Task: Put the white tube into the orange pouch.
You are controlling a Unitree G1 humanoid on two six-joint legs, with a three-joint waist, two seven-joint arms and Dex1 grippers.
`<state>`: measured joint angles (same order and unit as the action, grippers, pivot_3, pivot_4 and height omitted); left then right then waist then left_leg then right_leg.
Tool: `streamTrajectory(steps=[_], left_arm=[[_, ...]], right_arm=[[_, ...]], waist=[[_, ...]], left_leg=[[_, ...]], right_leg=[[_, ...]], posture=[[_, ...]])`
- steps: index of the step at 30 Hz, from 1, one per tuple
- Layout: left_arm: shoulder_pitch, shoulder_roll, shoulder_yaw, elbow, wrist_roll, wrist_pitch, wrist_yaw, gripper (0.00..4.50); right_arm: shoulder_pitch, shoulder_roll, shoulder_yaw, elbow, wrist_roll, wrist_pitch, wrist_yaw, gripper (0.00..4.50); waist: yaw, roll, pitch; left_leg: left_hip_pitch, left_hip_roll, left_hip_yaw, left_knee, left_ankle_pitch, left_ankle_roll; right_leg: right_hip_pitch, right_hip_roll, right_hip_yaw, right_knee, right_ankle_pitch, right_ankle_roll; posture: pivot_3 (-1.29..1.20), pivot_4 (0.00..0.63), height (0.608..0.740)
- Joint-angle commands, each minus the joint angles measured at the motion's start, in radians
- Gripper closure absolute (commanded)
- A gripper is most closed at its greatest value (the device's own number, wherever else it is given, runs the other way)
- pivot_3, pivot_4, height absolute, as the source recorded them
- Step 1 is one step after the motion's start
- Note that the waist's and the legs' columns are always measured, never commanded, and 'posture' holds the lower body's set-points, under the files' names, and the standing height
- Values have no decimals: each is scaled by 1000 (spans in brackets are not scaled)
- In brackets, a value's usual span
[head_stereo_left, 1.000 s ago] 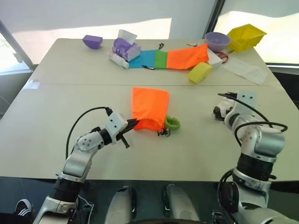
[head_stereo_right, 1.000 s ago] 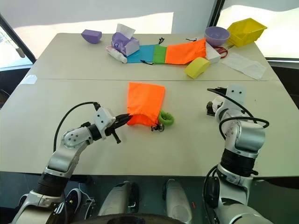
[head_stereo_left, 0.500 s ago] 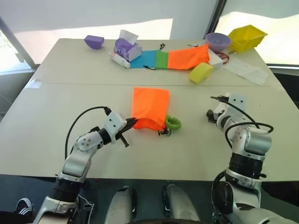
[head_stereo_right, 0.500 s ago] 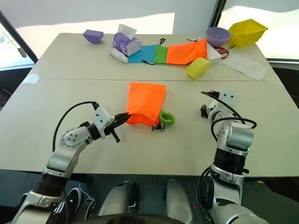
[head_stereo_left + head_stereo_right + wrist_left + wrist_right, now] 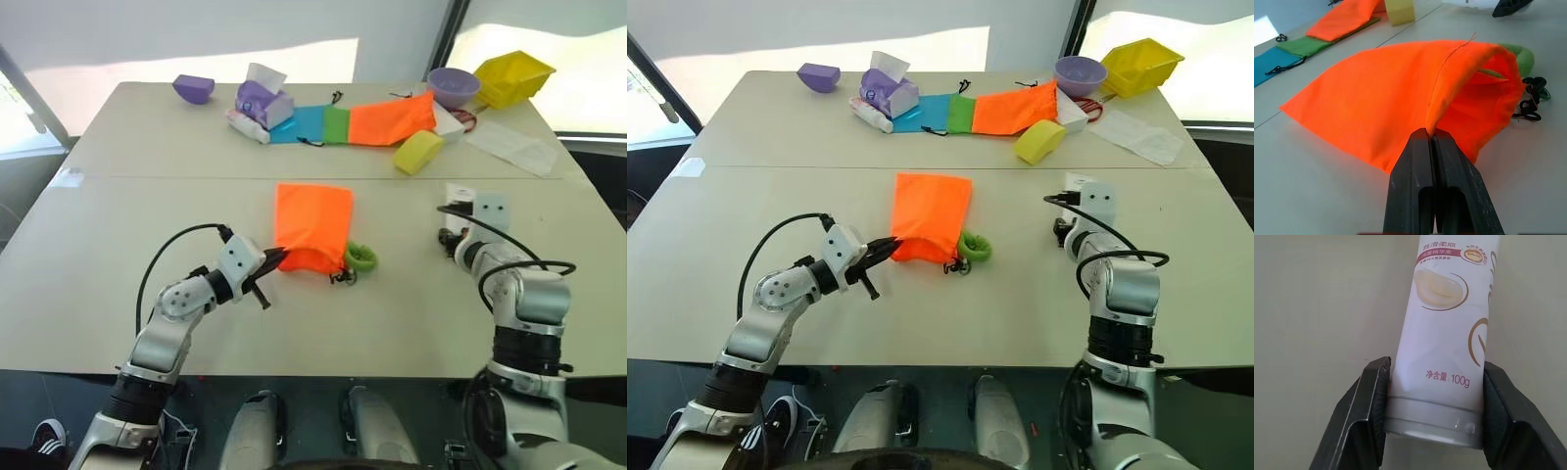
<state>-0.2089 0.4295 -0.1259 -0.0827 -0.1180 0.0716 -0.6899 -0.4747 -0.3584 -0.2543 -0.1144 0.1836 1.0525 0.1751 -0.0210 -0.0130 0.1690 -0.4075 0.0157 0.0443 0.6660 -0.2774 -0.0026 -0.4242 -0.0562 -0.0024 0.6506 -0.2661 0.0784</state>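
My left gripper [image 5: 1432, 139] is clenched on the hem of the bright orange fabric drawstring pouch [image 5: 313, 227], pinching one lip of its mouth and lifting it so the opening stands propped, gaping toward me. I hold it this way, I judge, so the mouth is ready for something to slide in. The pouch's dark cord and lime-green ring [image 5: 361, 258] lie just beside that mouth on the pale grey table [image 5: 118, 215].

Well to the right of the pouch, my right gripper [image 5: 1432, 401] has its two black fingers [image 5: 1369, 401] pressed against either side of the small white plastic squeeze tube [image 5: 1447, 333], near its cap end, grasping it. The tube lies flat on the table, its printed body pointing away from my wrist. Taking it near the cap leaves the long body free to lead into the mouth.

The tube is not yet lifted; next comes raising it and carrying it across to the pouch.
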Motion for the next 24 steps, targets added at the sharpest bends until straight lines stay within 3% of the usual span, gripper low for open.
streamTrajectory(steps=[1,4,7,9,14,19,24], left_arm=[[1,7,10,-29,-7,-19,-8,4500],[-10,12,18,-17,-11,-19,-12,4500],[-13,13,19,-18,-12,-16,-14,4500],[-11,14,19,-19,-13,-16,-16,4500],[-11,14,20,-26,-17,-15,-19,4500],[-18,6,19,-45,-38,-16,-37,4500],[-12,19,26,-46,-34,-15,-35,4500]], right_arm=[[-23,-129,4,-84,129,-86,258,2667],[52,-220,0,-245,310,-91,503,2667],[242,-351,11,-446,458,-96,734,2667],[341,-410,14,-516,544,-64,809,2667],[446,-453,154,-581,484,-141,800,2667],[412,-327,380,-452,271,-251,612,2667],[393,-236,359,-436,278,-247,522,2667]], waist=[[5,1,1],[11,0,1],[16,0,1],[15,-1,1],[5,-2,1],[9,-4,1],[12,-4,1]], left_leg=[[0,0,0,0,0,0],[-1,0,-1,0,0,0],[-2,1,-4,-1,-1,1],[-2,1,-5,-1,-2,3],[0,0,-2,2,-2,3],[3,0,-2,2,2,4],[0,0,-1,2,6,2]], right_leg=[[0,1,0,0,0,0],[0,0,0,-1,0,0],[1,0,-1,-3,-1,2],[3,0,-2,-5,-2,3],[4,-4,0,-4,-1,1],[6,-4,-1,-4,0,-7],[5,-5,0,-4,1,-7]], posture=[[0,150,740],[0,150,740],[0,150,740],[0,150,740],[0,150,740],[0,150,740],[0,150,740]])
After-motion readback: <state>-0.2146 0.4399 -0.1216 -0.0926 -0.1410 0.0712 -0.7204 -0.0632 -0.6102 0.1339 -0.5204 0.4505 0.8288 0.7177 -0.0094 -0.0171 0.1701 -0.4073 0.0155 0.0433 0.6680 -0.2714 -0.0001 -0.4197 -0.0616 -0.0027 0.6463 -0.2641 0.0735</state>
